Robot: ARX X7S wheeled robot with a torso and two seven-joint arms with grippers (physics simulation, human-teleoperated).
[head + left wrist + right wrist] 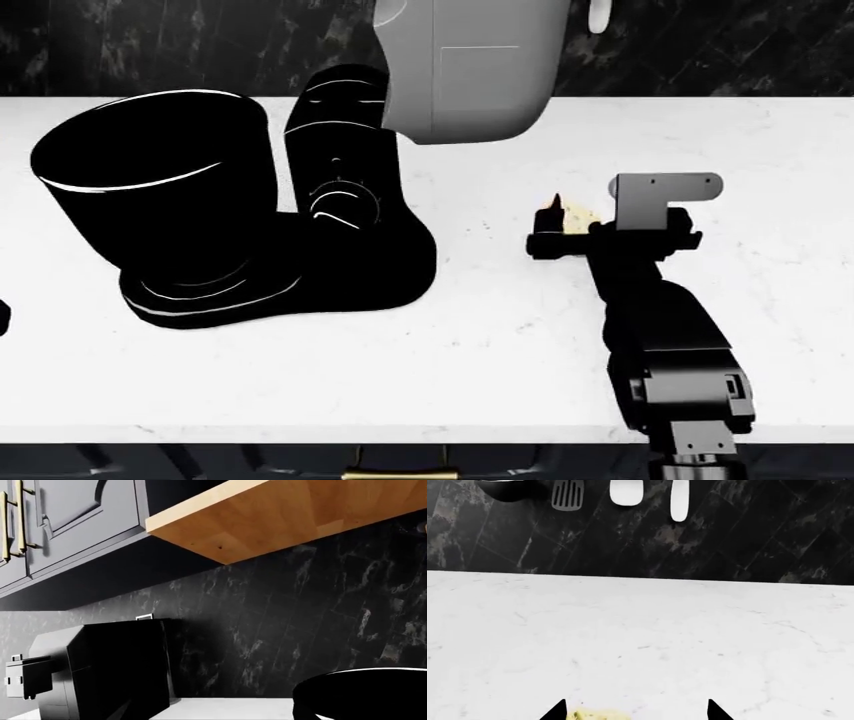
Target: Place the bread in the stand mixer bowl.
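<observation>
Pale yellow, the bread point(577, 214) lies on the white marble counter point(534, 340), right of the stand mixer bowl point(154, 190) and well apart from it. The right gripper point(558, 236) sits over the bread, jaws spread wide around it, not closed. The left gripper is out of view.

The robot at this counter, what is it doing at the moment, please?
The right gripper is low over the white counter at the bread. In the right wrist view, its fingertips stand apart with the bread between them, so it is open and has not gripped. The stand mixer bowl sits off to the left of the bread. The left gripper is not visible.
</observation>
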